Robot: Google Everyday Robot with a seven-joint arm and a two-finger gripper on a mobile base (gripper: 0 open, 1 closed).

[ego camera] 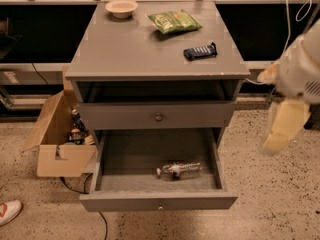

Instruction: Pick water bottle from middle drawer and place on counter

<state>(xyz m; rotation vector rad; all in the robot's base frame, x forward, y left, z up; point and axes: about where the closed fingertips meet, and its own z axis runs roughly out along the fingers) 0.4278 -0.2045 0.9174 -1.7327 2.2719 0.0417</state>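
The water bottle [179, 170], clear with a white cap and a pale label, lies on its side on the floor of the pulled-out middle drawer [158, 202], near its front centre. The counter [140, 49] is the grey cabinet top above. My gripper [283, 126] hangs at the right edge of the view, beside the cabinet's right side, above floor level and well to the right of the bottle. It holds nothing that I can see.
On the counter are a small bowl [122, 7], a green snack bag [173, 21] and a dark snack bar [200, 51]. A shut drawer with a brassy knob [158, 117] sits above the open one. An open cardboard box [59, 144] with dark bottles stands on the floor to the left.
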